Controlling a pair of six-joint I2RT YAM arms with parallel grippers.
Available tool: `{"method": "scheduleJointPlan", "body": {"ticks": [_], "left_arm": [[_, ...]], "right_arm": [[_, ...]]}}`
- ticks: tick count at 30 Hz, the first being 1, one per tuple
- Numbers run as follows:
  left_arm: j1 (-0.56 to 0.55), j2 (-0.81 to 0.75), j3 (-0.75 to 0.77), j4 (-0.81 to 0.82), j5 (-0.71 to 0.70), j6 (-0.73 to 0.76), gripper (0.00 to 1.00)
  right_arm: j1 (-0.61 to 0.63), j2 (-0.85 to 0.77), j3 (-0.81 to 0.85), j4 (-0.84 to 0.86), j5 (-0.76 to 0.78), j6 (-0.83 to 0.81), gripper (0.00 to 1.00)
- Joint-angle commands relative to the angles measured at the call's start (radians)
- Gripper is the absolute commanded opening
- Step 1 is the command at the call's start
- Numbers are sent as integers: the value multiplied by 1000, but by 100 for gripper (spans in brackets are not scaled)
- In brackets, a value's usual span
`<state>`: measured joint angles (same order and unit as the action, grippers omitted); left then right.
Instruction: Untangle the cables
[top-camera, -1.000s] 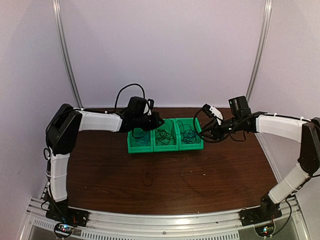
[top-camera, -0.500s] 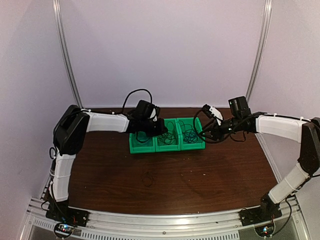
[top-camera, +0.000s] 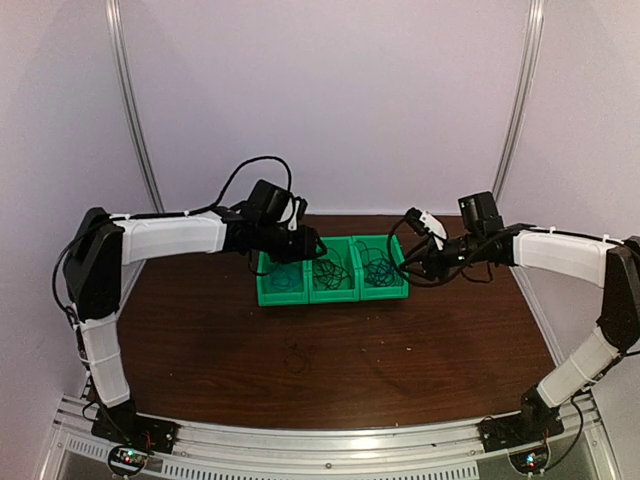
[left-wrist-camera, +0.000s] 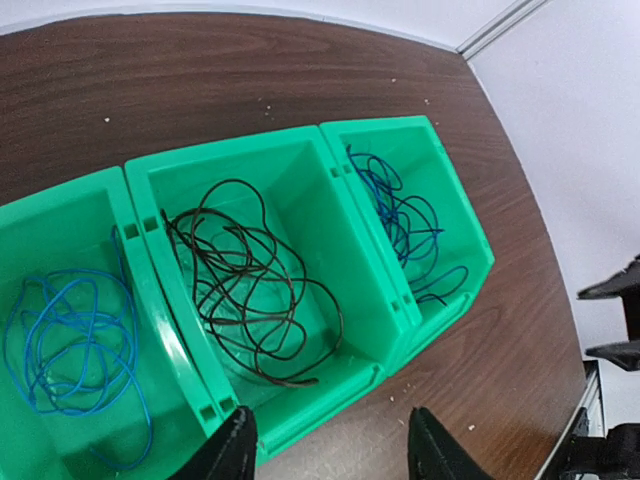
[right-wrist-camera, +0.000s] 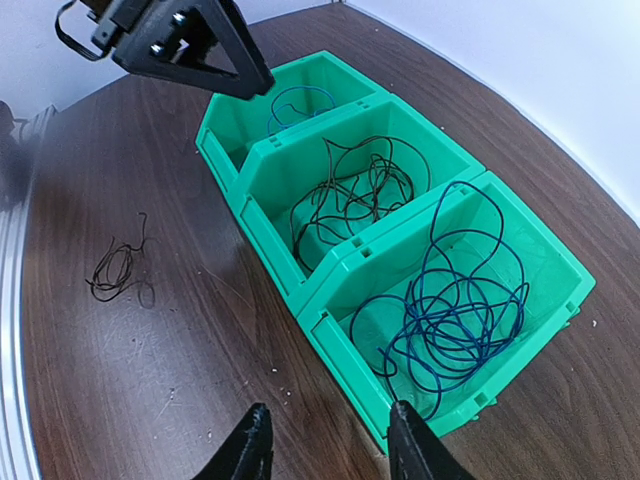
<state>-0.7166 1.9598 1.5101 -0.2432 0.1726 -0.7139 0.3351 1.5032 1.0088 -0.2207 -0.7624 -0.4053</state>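
Observation:
Three green bins stand side by side. The left bin (left-wrist-camera: 112, 205) holds a light blue cable (left-wrist-camera: 75, 340). A black cable (left-wrist-camera: 250, 285) lies in the middle bin (left-wrist-camera: 330, 250), and a dark blue cable (right-wrist-camera: 455, 310) in the right bin (right-wrist-camera: 560, 262). A small black cable (right-wrist-camera: 118, 268) lies loose on the table in front of the bins. My left gripper (left-wrist-camera: 335, 450) hovers over the front edge of the left and middle bins, open and empty. My right gripper (right-wrist-camera: 330, 445) hangs open beside the right bin's front corner, holding nothing.
The bins (top-camera: 330, 285) sit at the back middle of the brown table (top-camera: 200, 320). The loose black cable (top-camera: 295, 357) lies near the table's middle. Metal frame rails run up both back corners, with walls close on all sides.
My left gripper has gone from shut to open and lifted a little above the left bin, its arm swinging out to the left. The right arm has not moved.

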Motion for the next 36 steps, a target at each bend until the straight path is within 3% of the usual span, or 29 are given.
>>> {"method": "scheduleJointPlan", "body": {"ticks": [1, 4, 9, 16, 23, 29, 36], "left_arm": [[-3, -141, -105, 13, 31, 102, 55], [-1, -215, -194, 8, -19, 127, 55], [5, -382, -423, 100, -10, 121, 50], [5, -588, -701, 141, -11, 83, 49], [11, -729, -884, 124, -110, -69, 49], [32, -853, -970, 137, -155, -126, 52], [36, -860, -964, 136, -152, -114, 52]], "right_arm": [[2, -31, -1, 1, 2, -26, 41], [39, -41, 18, -34, 13, -64, 41], [236, -43, 69, -77, 71, -113, 40], [478, 211, 230, -148, 121, -103, 40], [538, 505, 492, -195, 50, 28, 42], [567, 622, 584, -207, 42, 72, 45], [571, 711, 652, -200, 41, 124, 45]]}}
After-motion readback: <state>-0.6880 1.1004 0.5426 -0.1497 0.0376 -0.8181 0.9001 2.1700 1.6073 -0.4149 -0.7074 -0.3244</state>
